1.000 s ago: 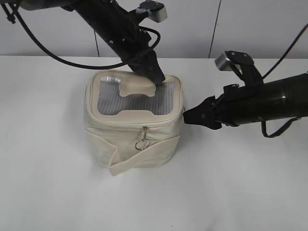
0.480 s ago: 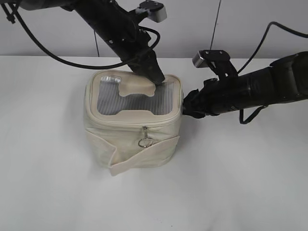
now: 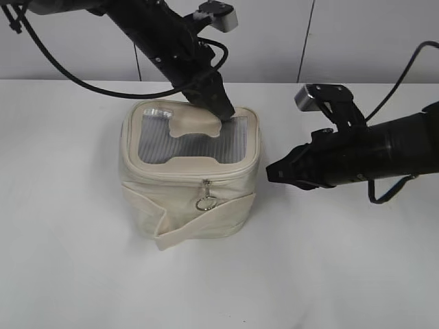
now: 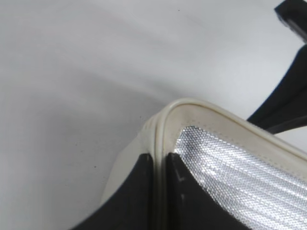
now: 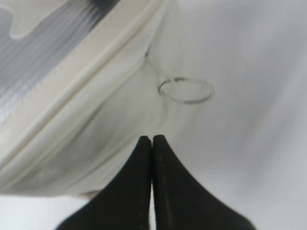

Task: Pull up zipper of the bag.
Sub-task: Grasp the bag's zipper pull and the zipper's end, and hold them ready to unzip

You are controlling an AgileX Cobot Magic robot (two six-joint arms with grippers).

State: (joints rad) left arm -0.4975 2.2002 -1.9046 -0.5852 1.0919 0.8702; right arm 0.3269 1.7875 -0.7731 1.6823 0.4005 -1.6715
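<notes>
One boxy bag (image 3: 191, 175), honeycomb-mesh top.

You have a plain white table (image 3: 82, 274) carrying one thing only: the cream bag (image 3: 188, 205), standing upright on its base. It sits directly below the left gripper's (image 3: 226, 111) closed tips, which pinch its far rim, and just to the left of the right gripper's (image 3: 269, 171) shut tips, apart from them. The bag's strap end hangs down to the tabletop.

No readable text, label or number shows anywhere.
</notes>
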